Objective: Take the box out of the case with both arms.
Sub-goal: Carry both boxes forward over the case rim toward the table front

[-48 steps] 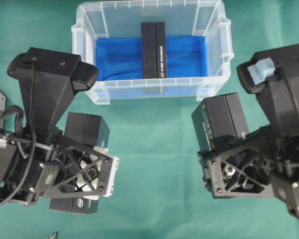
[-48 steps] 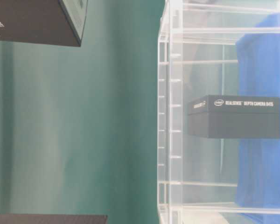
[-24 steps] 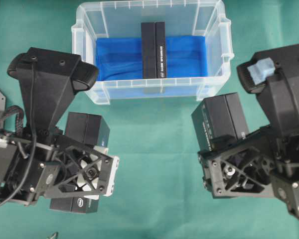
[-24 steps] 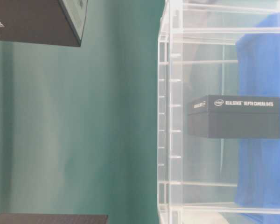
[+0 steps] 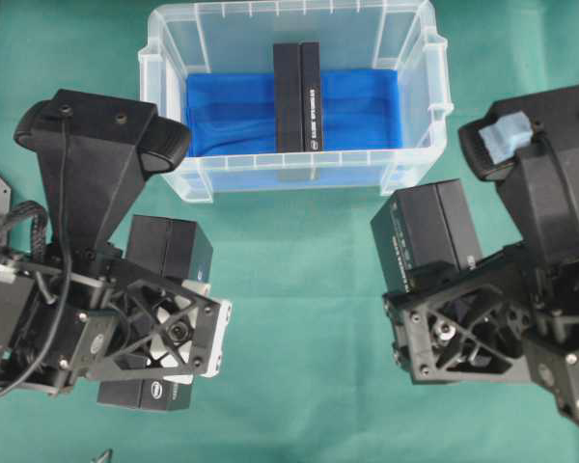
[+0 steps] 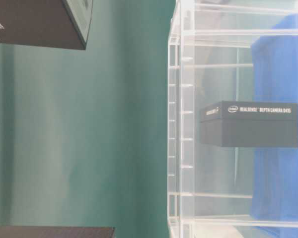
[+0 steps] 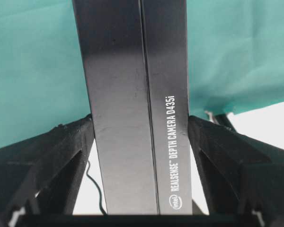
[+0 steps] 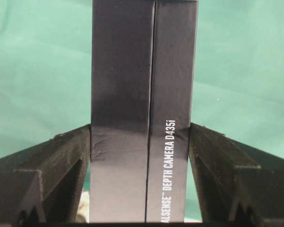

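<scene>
Left end effector (image 7: 141, 137) clamped on a black box (image 7: 132, 104); right end effector (image 8: 142, 142) clamped on another (image 8: 144, 104). Beyond both, between them, a third box (image 5: 297, 96) stands inside the case (image 5: 154, 68).

The case (image 5: 293, 174) sits at the far middle of the desk (image 5: 299, 318), with one RealSense box (image 5: 298, 96) standing inside it on the sheet (image 5: 232, 116), midway between the side walls. In front of the case, my left end effector (image 7: 139, 156) clasps a second box (image 5: 169, 253) to the left, and my right end effector (image 8: 142, 161) clasps a third box (image 5: 427, 231) to the right, both apparently above the desk.
</scene>
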{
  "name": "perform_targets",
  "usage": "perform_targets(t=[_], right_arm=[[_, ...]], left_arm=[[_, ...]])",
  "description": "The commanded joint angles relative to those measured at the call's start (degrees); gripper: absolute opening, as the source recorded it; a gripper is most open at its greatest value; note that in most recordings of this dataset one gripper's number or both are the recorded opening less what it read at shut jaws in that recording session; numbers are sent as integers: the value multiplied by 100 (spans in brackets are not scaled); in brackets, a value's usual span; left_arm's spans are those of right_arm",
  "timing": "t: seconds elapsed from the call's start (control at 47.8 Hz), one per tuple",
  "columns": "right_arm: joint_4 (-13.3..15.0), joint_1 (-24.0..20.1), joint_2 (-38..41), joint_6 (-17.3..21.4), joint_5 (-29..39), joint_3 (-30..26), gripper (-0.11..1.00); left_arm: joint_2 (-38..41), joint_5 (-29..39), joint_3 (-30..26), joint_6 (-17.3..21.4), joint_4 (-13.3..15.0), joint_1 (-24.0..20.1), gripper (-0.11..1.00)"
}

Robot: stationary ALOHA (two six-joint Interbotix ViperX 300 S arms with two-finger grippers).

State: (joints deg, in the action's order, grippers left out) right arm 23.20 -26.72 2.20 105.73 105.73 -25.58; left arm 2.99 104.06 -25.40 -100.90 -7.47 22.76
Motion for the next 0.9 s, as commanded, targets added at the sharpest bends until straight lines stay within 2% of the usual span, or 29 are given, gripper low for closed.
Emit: perform_targets(t=[0.0,0.481,0.711,0.878], right_arm=[[44,18,-70,9,9,-149,67],[44,53,-70,-35,9,-88,67],[44,97,-70,-18,-79,176,67],[18,167,-70,26,-387,536,67]], left_arm=[[-176,9,-79,0,-26,-26,64],[-167,35,-53,0,-141,-26,64],[-167,-44,264,-18,-158,-26,64],[-185,-404,659,-79,-439,-26,64]])
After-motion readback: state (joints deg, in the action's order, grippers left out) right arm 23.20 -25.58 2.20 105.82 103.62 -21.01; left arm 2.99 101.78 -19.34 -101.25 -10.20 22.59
